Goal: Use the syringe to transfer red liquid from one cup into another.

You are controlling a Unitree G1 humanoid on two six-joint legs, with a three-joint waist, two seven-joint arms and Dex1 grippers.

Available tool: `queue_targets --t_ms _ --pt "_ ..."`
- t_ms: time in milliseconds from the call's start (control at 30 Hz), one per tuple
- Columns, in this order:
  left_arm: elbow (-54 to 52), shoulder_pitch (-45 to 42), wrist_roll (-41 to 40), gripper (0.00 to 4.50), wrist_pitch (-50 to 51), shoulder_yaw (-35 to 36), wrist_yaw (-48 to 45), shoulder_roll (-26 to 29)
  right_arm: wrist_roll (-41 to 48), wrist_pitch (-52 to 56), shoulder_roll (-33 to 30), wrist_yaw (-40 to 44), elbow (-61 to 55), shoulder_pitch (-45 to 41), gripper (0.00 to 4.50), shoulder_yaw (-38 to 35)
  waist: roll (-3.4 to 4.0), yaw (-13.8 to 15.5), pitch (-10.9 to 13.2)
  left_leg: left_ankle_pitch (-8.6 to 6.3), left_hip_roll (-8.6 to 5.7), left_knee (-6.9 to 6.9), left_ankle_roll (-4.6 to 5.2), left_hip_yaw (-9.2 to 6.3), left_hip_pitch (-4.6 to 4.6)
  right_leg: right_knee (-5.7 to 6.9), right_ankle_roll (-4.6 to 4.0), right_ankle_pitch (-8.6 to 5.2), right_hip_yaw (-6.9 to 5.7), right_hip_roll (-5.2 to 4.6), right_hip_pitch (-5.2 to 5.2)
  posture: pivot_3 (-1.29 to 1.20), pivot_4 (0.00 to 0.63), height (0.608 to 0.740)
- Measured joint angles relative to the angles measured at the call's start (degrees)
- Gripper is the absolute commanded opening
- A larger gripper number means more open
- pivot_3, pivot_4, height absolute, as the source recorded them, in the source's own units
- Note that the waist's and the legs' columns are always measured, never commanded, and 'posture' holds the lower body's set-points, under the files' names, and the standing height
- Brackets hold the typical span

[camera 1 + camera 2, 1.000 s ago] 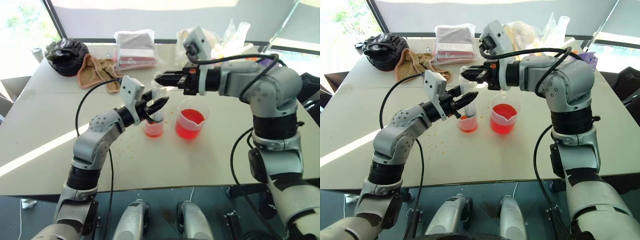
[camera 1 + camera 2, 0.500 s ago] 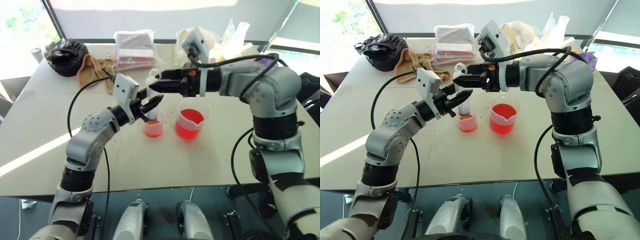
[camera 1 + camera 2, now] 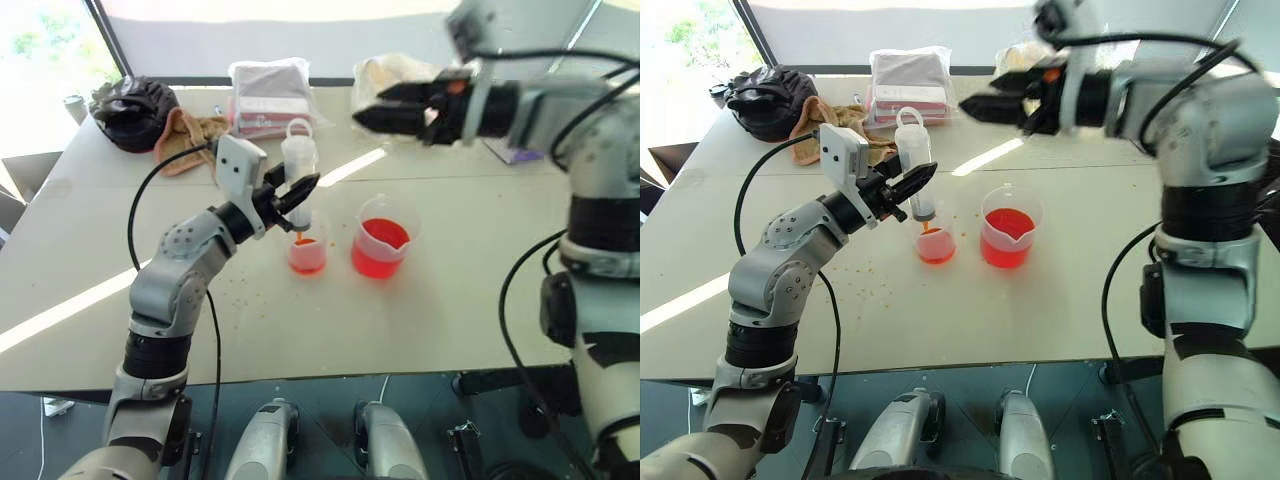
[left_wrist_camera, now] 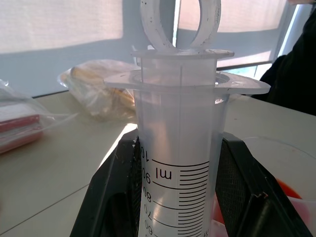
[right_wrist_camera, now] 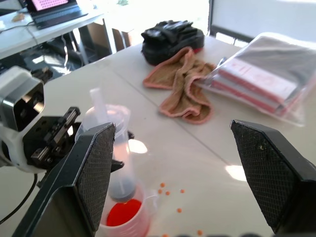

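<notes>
Left end effector (image 3: 912, 181) is clamped on my syringe (image 3: 916, 165), upright with its orange nozzle dipping into the small cup (image 3: 936, 243) beside the red-filled beaker (image 3: 1009, 237) on the bench (image 3: 1060, 300); right end effector (image 3: 985, 104) hangs spread wide, empty, above.

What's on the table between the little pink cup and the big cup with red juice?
Nothing: between the small pink-tinted clear plastic cup and the larger clear spouted beaker, the head views show only a narrow strip of bare table.
</notes>
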Motion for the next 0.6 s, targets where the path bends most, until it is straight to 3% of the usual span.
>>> queue_targets --t_ms 133,267,433,600 --pt "-0.14 -0.25 -0.50 1.49 0.31 0.23 0.14 -0.14 0.91 -0.68 -6.23 4.29 -6.27 7.60 3.87 -0.72 -0.01 -0.03 0.00 0.00 -0.01 -0.07 0.01 0.05 0.00 -0.07 0.02 0.01 0.00 -0.02 0.00 0.00 0.150 0.740" --pt "-0.47 -0.85 -1.50 1.49 1.47 0.57 1.01 -0.55 2.38 -0.54 -13.41 9.38 -17.26 20.78 3.87 1.63 -0.01 0.02 0.01 0.01 -0.01 -0.08 0.02 0.04 0.02 -0.06 0.06 0.02 -0.01 -0.01 0.01 0.00 0.150 0.740" --pt "-0.44 -1.94 -2.95 1.49 2.79 1.04 1.24 -0.54 1.91 -2.62 -15.99 10.40 -25.68 28.03 3.87 4.77 0.02 -0.11 0.02 0.02 0.04 0.08 0.03 0.07 0.09 0.04 0.01 -0.01 0.00 0.08 0.05 0.00 0.150 0.740" --pt "0.13 -8.82 -8.95 1.49 7.91 7.09 6.24 -2.71 1.44 -3.19 -15.36 7.79 -26.93 29.98 3.87 4.89 -0.04 0.16 0.06 0.01 0.05 0.41 0.03 0.05 0.02 0.03 0.02 0.00 -0.05 0.12 0.19 0.00 0.150 0.740"
